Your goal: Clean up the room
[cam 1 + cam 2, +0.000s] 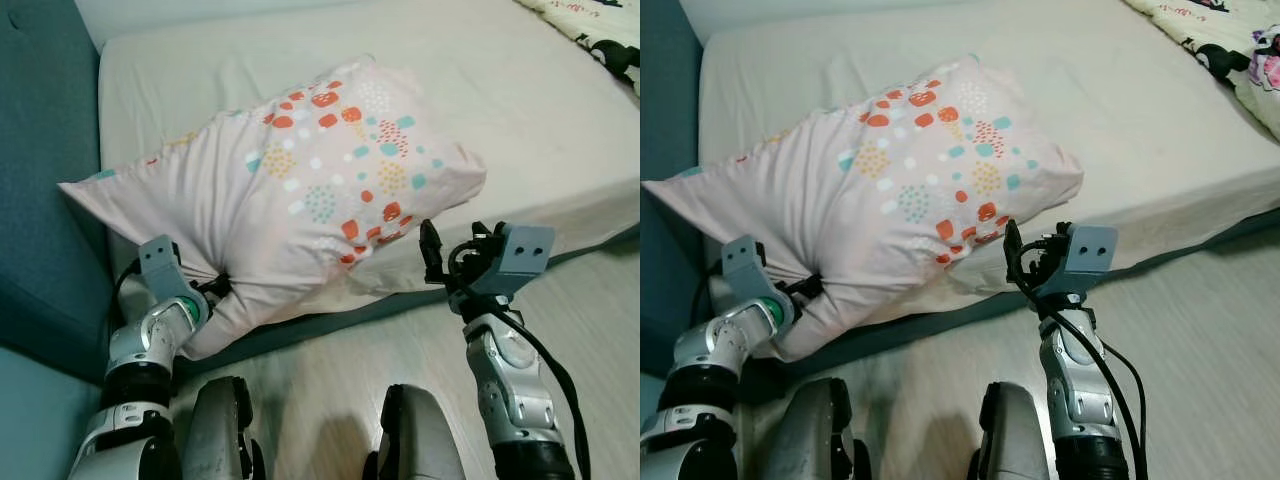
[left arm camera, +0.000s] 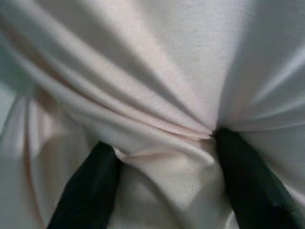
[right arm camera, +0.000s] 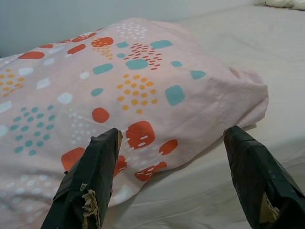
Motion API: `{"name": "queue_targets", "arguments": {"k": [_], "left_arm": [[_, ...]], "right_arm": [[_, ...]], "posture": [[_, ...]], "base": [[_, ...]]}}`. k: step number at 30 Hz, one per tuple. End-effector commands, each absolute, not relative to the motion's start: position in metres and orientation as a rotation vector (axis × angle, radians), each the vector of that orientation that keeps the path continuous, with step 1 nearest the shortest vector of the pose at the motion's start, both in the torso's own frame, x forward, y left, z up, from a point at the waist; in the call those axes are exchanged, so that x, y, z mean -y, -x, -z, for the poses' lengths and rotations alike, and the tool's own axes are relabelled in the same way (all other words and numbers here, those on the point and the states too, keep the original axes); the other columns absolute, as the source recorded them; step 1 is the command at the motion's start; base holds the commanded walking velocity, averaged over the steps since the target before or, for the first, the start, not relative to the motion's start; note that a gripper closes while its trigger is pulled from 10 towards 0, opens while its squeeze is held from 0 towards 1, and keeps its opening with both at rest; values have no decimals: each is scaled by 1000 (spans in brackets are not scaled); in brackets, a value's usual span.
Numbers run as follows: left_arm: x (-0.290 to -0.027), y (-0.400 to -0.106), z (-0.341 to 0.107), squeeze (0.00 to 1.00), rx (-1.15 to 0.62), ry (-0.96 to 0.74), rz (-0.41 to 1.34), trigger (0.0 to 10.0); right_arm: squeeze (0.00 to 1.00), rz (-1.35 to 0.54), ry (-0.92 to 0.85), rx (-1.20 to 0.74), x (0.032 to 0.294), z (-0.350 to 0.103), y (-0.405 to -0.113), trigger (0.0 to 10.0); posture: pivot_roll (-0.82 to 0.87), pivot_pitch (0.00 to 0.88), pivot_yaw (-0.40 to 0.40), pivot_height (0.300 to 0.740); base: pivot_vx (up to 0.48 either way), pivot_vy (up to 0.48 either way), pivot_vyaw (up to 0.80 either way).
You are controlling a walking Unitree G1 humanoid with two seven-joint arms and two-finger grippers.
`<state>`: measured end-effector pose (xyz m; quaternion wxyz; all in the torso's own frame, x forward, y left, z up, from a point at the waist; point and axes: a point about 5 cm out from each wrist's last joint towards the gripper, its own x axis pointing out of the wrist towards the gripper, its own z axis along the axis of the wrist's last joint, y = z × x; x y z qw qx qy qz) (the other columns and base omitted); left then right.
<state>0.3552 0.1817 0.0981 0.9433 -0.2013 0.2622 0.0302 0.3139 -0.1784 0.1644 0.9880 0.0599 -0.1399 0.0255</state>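
A pink pillow (image 1: 300, 190) with orange and teal spots lies tilted on the near edge of the bed, one end hanging over the side. My left gripper (image 1: 213, 287) is shut on the pillow's lower left corner. In the left wrist view its two black fingers (image 2: 90, 191) pinch a bunched fold of the pink fabric (image 2: 157, 95). My right gripper (image 1: 432, 258) stands open just off the pillow's lower right end. In the right wrist view the spotted pillow (image 3: 119, 81) sits ahead of the spread fingers (image 3: 90, 176), not touching them.
The bed's beige mattress (image 1: 500, 110) stretches back and right. A patterned blanket (image 1: 600, 30) lies at its far right corner. A dark blue padded surface (image 1: 40, 200) rises on the left. Pale wood floor (image 1: 600, 320) lies in front, with my knees (image 1: 220, 430) below.
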Motion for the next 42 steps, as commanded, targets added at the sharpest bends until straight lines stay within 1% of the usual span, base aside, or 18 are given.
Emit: {"name": "queue_targets", "arguments": {"k": [1, 10, 14, 15, 16, 17, 19, 21, 23, 24, 25, 26, 28, 31, 35, 36, 37, 42], "left_arm": [[-167, -350, -83, 0, -604, 381, -2, 0], [-170, -354, -96, 0, -504, 294, 20, 0], [-177, -358, -112, 0, -413, 199, -46, 0], [-180, -361, -131, 0, -316, 115, -65, 0], [-180, -361, -131, 0, -316, 115, -65, 0], [-182, -363, -154, 0, -204, 47, -79, 0], [-182, -363, -154, 0, -204, 47, -79, 0], [-183, -364, -204, 0, 26, -60, -83, 0], [-183, -364, -204, 0, 26, -60, -83, 0], [-184, -363, -251, 0, 229, -186, -120, 0], [-184, -363, -251, 0, 229, -186, -120, 0], [-188, -361, -271, 0, 314, -274, -179, 0], [-188, -361, -271, 0, 314, -274, -179, 0], [-200, -354, -307, 0, 466, -398, -371, 0], [-204, -351, -320, 0, 525, -415, -427, 0], [-206, -348, -343, 0, 610, -420, -487, 0], [-206, -348, -343, 0, 610, -420, -487, 0], [-208, -344, -403, 0, 810, -409, -598, 0]], "right_arm": [[0, -34, -127, 266, 181, -161, -313, 10000], [0, -18, -133, 266, 183, -161, -313, 10000], [0, -15, -132, 266, 184, -161, -314, 10000], [0, -13, -130, 266, 185, -161, -314, 10000], [0, -13, -130, 266, 185, -161, -314, 10000], [0, -12, -128, 265, 185, -161, -314, 10000], [0, -12, -128, 265, 185, -161, -314, 10000], [0, -11, -125, 263, 186, -161, -315, 10000], [0, -11, -125, 263, 186, -161, -315, 10000], [0, -14, -123, 264, 185, -161, -316, 10000], [0, -14, -123, 264, 185, -161, -316, 10000], [0, -15, -122, 264, 184, -161, -316, 10000], [0, -15, -122, 264, 184, -161, -316, 10000], [0, -16, -119, 264, 185, -162, -317, 10000], [0, -15, -118, 264, 185, -162, -317, 10000], [0, -15, -115, 264, 186, -162, -317, 10000], [0, -15, -115, 264, 186, -162, -317, 10000], [0, -12, -111, 268, 187, -163, -318, 10000]], "posture": [[33, 186, 41, 579], [33, 186, 41, 579], [35, 186, 41, 579], [39, 190, 39, 579], [39, 190, 39, 579], [39, 190, 39, 579], [39, 190, 39, 579], [43, 192, 36, 579], [43, 192, 36, 579], [47, 192, 33, 579], [47, 192, 33, 579], [47, 192, 33, 579], [47, 192, 33, 579], [50, 190, 30, 579], [50, 190, 30, 579], [42, 188, 23, 579], [42, 188, 23, 579], [39, 181, 21, 579]], "base": [[0, 0, 0], [0, 0, 0], [0, 0, 0], [0, 0, 0], [0, 0, 0], [0, 0, 0], [0, 0, 0], [0, 0, 0], [0, 0, 0], [0, 0, 0], [0, 0, 0], [0, 0, 0], [0, 0, 0], [0, 0, 0], [0, 0, 0], [0, 0, 0], [0, 0, 0], [0, 0, 0]]}}
